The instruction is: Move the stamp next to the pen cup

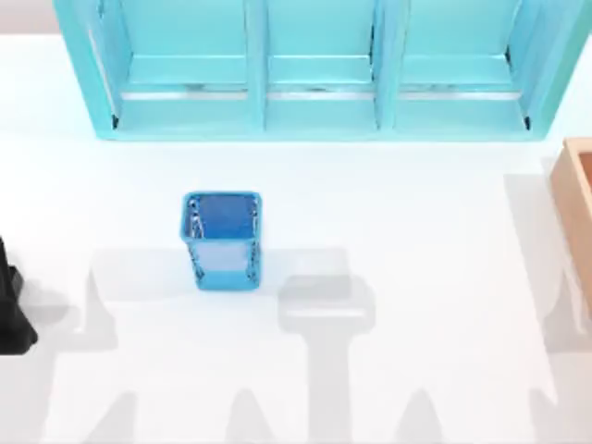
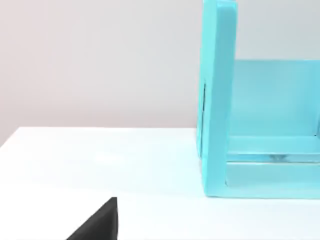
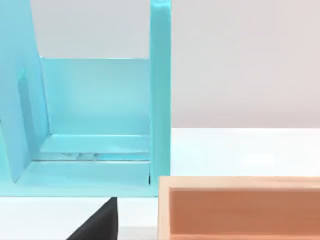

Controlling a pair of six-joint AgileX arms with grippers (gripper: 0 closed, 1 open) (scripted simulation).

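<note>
The left arm (image 1: 11, 305) sits parked at the surface's (image 1: 416, 231) left edge — whether its jaws are open I cannot tell. Well off to its right stands the cup (image 1: 221, 240), in front of the shelf (image 1: 314, 83). No stamp near it — probably not fetched yet.

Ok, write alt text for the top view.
A blue translucent pen cup stands upright on a white table, left of centre. A turquoise shelf unit spans the far edge, a wooden box sits at right, a black arm part at left.
</note>
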